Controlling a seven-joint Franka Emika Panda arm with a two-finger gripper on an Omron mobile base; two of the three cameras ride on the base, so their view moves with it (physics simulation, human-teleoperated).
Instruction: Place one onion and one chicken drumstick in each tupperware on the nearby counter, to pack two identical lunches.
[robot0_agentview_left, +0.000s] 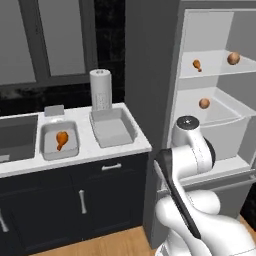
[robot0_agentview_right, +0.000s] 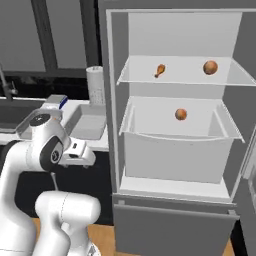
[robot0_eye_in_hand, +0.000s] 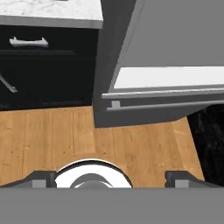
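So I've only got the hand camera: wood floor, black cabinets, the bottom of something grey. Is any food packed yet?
Observer: Yes. The left tupperware on the counter holds one chicken drumstick.
Operator: And the other box?
Observer: The right tupperware beside it holds nothing.
Operator: Where's the rest of the food?
Observer: In the open fridge: a second drumstick and an onion on the top shelf, and the other onion on the shelf below.
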